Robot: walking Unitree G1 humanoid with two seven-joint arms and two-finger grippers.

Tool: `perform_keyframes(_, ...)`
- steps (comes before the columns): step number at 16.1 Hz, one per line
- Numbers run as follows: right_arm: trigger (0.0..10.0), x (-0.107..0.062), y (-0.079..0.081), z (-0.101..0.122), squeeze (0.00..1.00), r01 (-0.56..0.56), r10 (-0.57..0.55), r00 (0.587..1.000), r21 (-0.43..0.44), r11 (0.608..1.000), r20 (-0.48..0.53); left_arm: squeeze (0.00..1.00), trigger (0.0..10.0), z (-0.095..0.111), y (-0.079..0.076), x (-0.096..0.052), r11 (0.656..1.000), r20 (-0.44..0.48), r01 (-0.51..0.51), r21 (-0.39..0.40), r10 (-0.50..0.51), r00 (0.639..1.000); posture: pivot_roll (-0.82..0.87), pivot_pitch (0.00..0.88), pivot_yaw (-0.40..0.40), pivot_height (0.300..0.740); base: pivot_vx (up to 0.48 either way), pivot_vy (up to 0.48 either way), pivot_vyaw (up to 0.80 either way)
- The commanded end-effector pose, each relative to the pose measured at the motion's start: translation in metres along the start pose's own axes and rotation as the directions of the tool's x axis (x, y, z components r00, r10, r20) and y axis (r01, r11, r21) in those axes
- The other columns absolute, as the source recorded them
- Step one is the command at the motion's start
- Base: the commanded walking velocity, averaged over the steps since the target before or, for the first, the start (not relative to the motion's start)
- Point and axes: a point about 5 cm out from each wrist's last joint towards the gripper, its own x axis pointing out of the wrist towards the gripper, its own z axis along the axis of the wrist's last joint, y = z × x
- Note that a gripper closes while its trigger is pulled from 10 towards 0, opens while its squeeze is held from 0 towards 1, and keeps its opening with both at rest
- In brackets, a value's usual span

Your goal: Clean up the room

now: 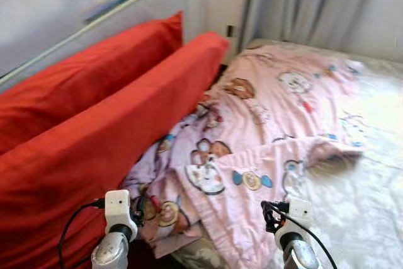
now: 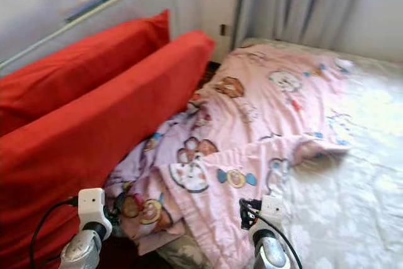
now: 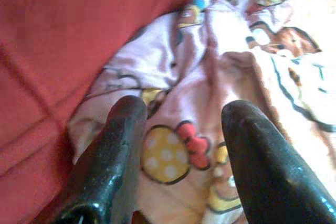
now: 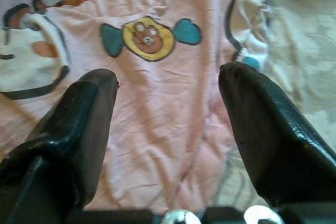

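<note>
Nearest the robot, both arms reach over the near edge of the bed. The left gripper (image 3: 178,145) hangs with its jaws released and spread over a bunched corner of the pink cartoon-print blanket (image 1: 264,124), close beside the long red cushion (image 1: 107,143). The right gripper (image 4: 168,129) also has its jaws parted and empty, poised over a flatter stretch of the same blanket, near where its edge meets the pale bedsheet (image 1: 359,200).

The blanket lies rumpled across the bed, heaped and folded over itself near the robot and running out flatter toward the far side. It looks thin, soft and light, so it should lift easily, but being limp it will sag, drag and slide rather than keep any shape. A pinch on flat cloth would likely gather only one layer; the better hold is probably on a raised fold or along the free edge. The crumpled ridge under the left jaws and the hem near the right jaws both seem to suit that. Taking it at two well-separated points should help spread it evenly.

Farther off, a second red cushion (image 1: 82,80) leans against the headboard rail (image 1: 94,20), and grey curtains (image 1: 308,4) hang behind the bed.
</note>
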Motion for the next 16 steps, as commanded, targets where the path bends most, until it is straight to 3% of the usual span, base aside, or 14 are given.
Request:
perform_keyframes(1, 10.0, -0.0006, 0.0012, -0.0032, 0.00, 0.003, -0.002, 1.000, 0.010, 1.000, -0.017, 0.00, 10.0, 0.0005, 0.0021, -0.0009, 1.000, 0.005, -0.007, -0.005, 0.007, 1.000, 0.03, 0.027, 0.031, 0.740, 0.000, 0.000, -0.74)
perform_keyframes(4, 10.0, -0.0004, 0.0017, -0.0034, 0.00, 0.001, -0.001, 1.000, 0.013, 1.000, -0.019, 0.00, 10.0, 0.0012, 0.0016, -0.0002, 1.000, 0.005, -0.004, -0.006, 0.004, 1.000, 0.03, 0.024, 0.033, 0.740, 0.000, 0.394, -0.74)
perform_keyframes(16, 10.0, 0.0005, 0.0045, -0.0033, 0.00, -0.008, 0.009, 1.000, 0.014, 1.000, -0.022, 0.00, 10.0, 0.0047, 0.0020, 0.0000, 1.000, 0.021, -0.006, 0.008, 0.006, 1.000, 0.03, 0.031, 0.031, 0.740, 0.000, 0.000, -0.74)
